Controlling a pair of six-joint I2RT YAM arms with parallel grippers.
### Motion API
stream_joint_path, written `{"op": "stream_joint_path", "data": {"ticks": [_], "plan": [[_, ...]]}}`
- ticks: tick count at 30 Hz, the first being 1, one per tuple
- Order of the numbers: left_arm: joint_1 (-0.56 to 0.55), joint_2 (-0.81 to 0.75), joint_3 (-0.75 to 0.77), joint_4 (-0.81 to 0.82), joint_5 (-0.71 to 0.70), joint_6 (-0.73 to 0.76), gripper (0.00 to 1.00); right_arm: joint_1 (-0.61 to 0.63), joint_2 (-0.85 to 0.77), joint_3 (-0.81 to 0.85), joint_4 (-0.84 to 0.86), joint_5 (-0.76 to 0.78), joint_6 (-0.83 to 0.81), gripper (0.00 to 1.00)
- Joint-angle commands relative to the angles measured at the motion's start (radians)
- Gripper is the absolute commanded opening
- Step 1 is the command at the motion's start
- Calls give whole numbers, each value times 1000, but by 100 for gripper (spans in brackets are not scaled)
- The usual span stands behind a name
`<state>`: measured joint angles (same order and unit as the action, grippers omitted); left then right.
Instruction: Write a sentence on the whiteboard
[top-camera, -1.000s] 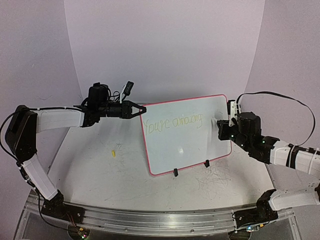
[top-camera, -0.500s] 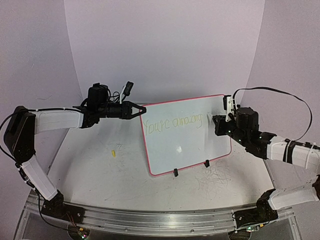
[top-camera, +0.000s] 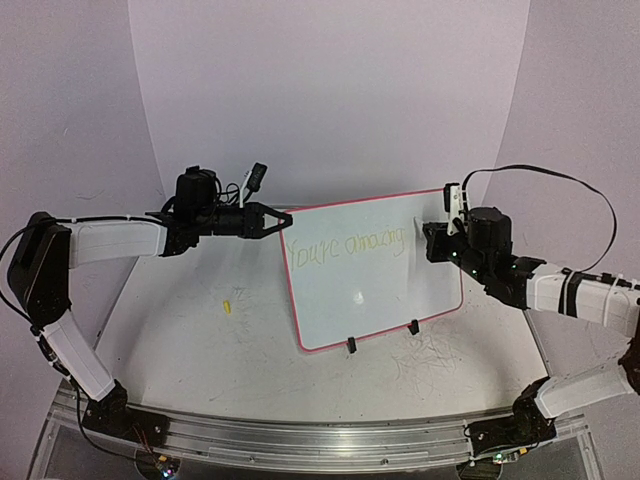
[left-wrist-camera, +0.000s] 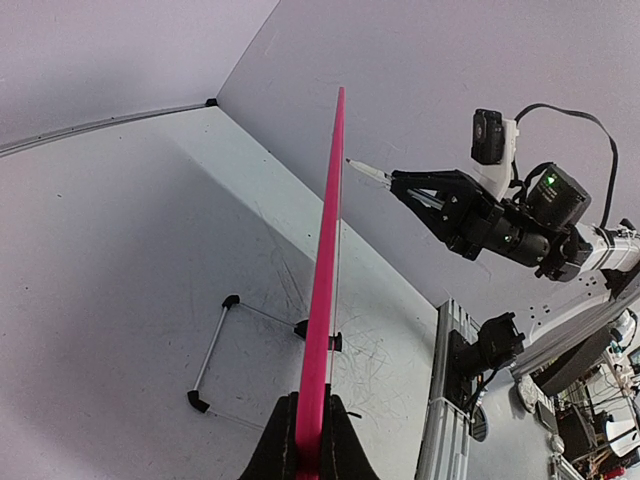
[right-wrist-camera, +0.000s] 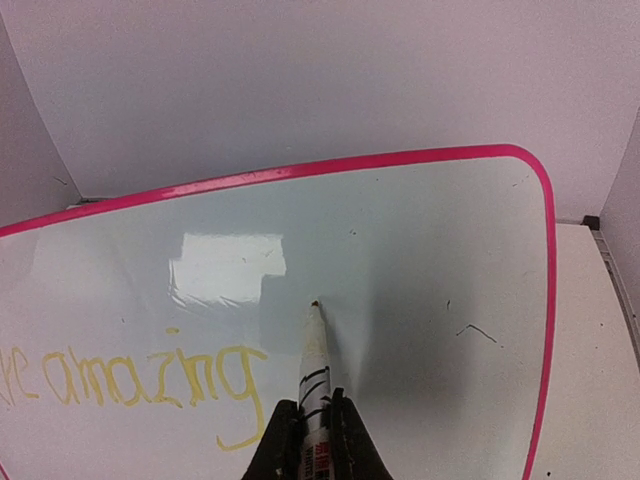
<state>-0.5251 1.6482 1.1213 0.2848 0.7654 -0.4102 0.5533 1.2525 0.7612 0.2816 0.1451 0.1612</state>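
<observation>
Top external: right arm has come up to the end of the writing

Within the last second the right claw (top-camera: 432, 242), clamped on the marker (right-wrist-camera: 314, 365), rose from the board's (top-camera: 400, 285) right edge to just past "amazing". The right wrist view puts the tip just beside the surface, right of the final g; I cannot confirm contact. The left claw (top-camera: 282, 219) is unchanged, pinched on the board's left rim. The board stands tilted on its feet, mid-table. The sentence (top-camera: 345, 247) reads "You're amazing". Judgement: the marker is placed to start another word.
</observation>
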Motion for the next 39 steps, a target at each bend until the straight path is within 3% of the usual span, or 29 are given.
{"op": "stream_joint_path", "data": {"ticks": [1,27,33,39], "plan": [[11,-11,-7,-58,-79,39,0,-7,13,44,51,6,-8,0],[10,-2,-3,-58,-67,42,0,-6,-35,-106,8,-46,69,0],[9,-1,-1,-58,-64,42,0,-7,-58,-93,-6,44,73,0],[10,0,0,-58,-63,42,0,-7,-91,-51,38,-24,63,0]]}}
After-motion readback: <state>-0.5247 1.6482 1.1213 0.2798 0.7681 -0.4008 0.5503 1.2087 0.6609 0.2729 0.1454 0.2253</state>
